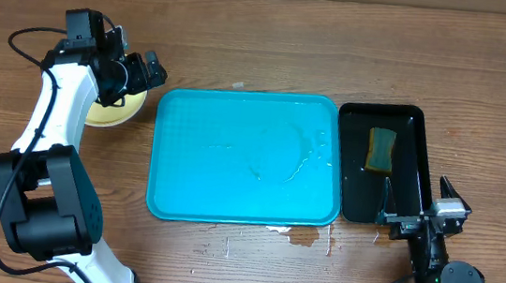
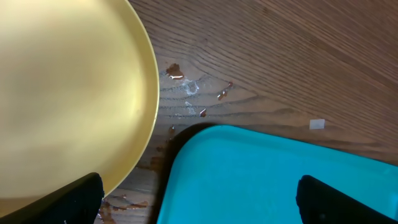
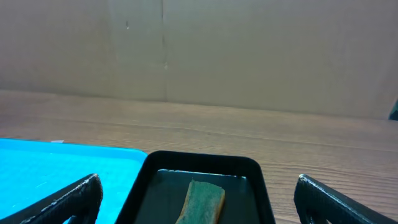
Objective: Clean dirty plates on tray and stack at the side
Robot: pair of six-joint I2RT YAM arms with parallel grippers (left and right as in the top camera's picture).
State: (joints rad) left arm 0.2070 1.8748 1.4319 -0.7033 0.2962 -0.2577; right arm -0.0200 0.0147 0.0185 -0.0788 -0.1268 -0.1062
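The turquoise tray lies mid-table with no plates on it, only a wet film. A pale yellow-green plate lies on the wood left of the tray, partly under my left arm; whether other plates lie beneath it is hidden. In the left wrist view the plate fills the upper left and the tray corner the lower right. My left gripper is open and empty above the plate's right edge. My right gripper is open and empty at the front right, by the black tray.
A narrow black tray right of the turquoise tray holds a green-and-yellow sponge, also in the right wrist view. Orange-red drips and water spots mark the wood near the tray corner and its front edge.
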